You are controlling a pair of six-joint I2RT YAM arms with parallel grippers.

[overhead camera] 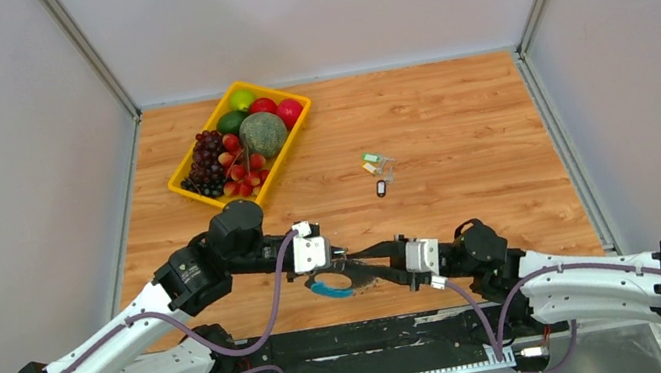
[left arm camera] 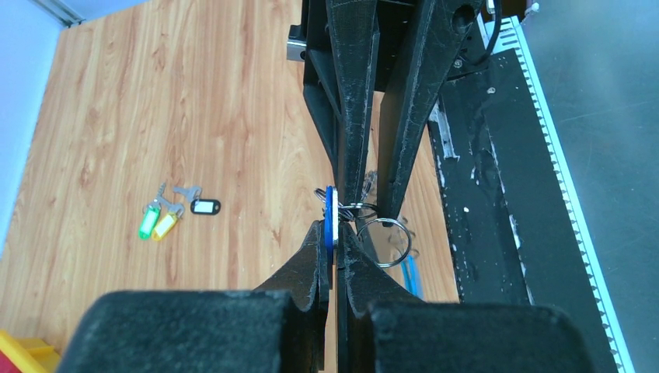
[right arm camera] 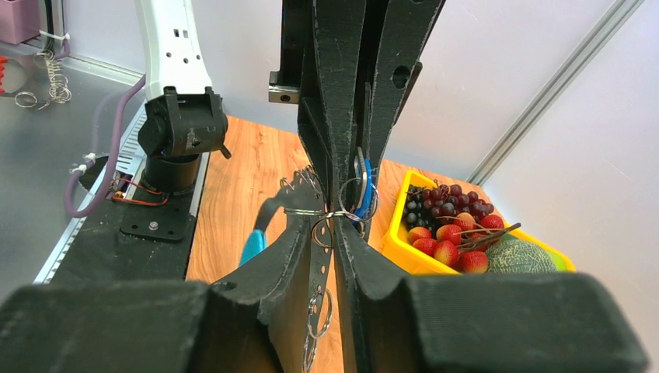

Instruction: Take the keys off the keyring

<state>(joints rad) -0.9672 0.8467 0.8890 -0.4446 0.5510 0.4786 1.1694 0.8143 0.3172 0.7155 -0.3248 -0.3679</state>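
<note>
My two grippers meet tip to tip above the table's near edge. My left gripper [left arm camera: 336, 233] [overhead camera: 335, 255] is shut on the blue-tagged key [left arm camera: 329, 216], which hangs by a small split ring [left arm camera: 386, 242]. My right gripper [right arm camera: 334, 225] [overhead camera: 356, 264] is slightly open around the small split ring at the blue tag. The keyring [overhead camera: 331, 288] droops below both grippers, and its blue section [right arm camera: 252, 247] shows. The blue tag [right arm camera: 364, 186] sits between the left fingers. Three loose keys lie on the table: green [left arm camera: 148, 221], yellow [left arm camera: 165, 225], black [left arm camera: 204, 207]. They also appear in the top view [overhead camera: 379, 171].
A yellow fruit tray [overhead camera: 188, 188] with grapes, strawberries and a melon stands at the back left; it also shows in the right wrist view [right arm camera: 396, 233]. The black base plate [overhead camera: 382, 335] runs along the near edge under the arms.
</note>
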